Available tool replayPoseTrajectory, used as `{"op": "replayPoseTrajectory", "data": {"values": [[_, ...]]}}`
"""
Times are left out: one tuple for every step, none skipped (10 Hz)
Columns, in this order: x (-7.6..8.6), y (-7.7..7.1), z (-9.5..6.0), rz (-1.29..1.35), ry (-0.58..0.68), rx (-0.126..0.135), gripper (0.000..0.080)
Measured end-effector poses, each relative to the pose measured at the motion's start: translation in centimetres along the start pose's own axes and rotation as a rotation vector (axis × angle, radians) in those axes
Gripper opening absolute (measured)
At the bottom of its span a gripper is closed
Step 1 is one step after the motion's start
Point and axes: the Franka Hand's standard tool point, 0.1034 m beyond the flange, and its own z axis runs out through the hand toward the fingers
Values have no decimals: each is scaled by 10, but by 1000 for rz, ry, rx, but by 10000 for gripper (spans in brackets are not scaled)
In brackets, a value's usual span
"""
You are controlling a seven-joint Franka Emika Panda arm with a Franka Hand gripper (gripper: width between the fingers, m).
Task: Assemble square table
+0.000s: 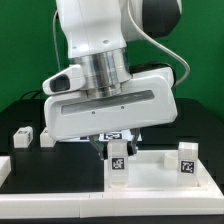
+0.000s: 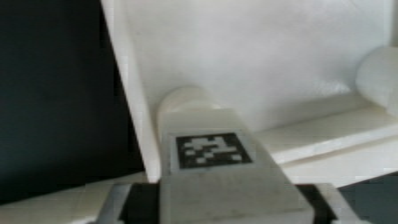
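Gripper (image 1: 119, 147): I've got it closed on the leg (image 1: 119, 160), squeezing it from both sides.
Leg: upright at the square table (image 1: 150, 180), near the exterior view's middle.
Second leg (image 1: 187, 160): standing toward the right.

White slab (image 1: 150, 182); white leg (image 2: 210, 108) bearing a black-and-white blocky tag (image 2: 214, 150); black table (image 1: 50, 165); green backdrop (image 1: 20, 50).

Bright, even light from above whitens my arm (image 1: 95, 30), and the slab (image 1: 150, 175) at the exterior view's lower right nearly washes out. Shadow sits beneath my wrist. Close up, the leg (image 2: 214, 150) is soft, perhaps out of focus.
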Motion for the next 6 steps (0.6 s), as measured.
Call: {"op": "replayPoseTrajectory", "data": {"values": [[0,0,0,56,0,1,299],[0,0,0,126,0,2,299],[0,1,1,219,1,8,299],[1,1,3,386,1,18,299],[1,-1,4,565,-3,19,299],[0,-3,5,757,-10,28,298]]}}
